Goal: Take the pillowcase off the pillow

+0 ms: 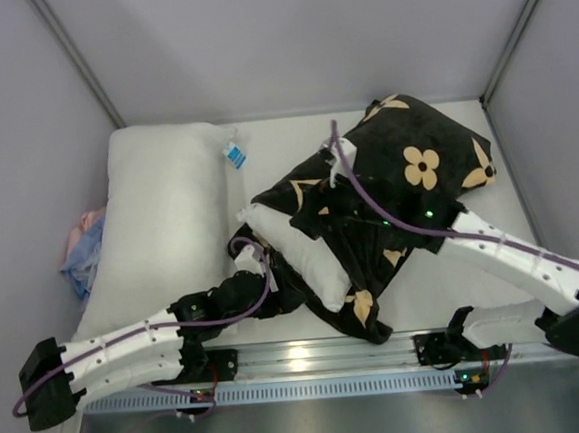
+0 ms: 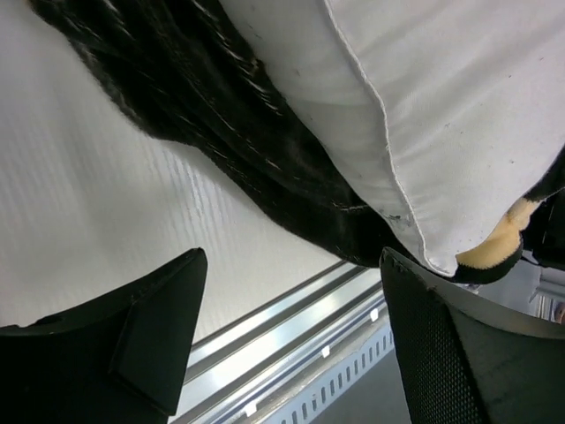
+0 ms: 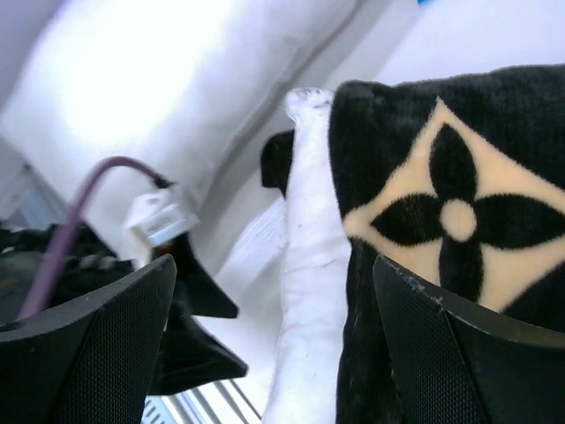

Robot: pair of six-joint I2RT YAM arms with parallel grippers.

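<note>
Shows pillow [image 1: 308, 257] poking from pillowcase [image 1: 433, 130] on table [image 1: 284, 142], 2nd pillow [image 1: 165, 226] & cloth bundle [image 1: 83, 248] at L; L, R jaws spread wide, empty.

The top camera looks down from behind; both wrist cameras press close, sharing the pillowcase [image 1: 444, 134].

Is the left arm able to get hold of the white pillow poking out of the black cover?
Probably yes. The left gripper is open right beside a bare corner of the pillow, which sticks out of the pillowcase, and nothing seems to lie between them.
</note>
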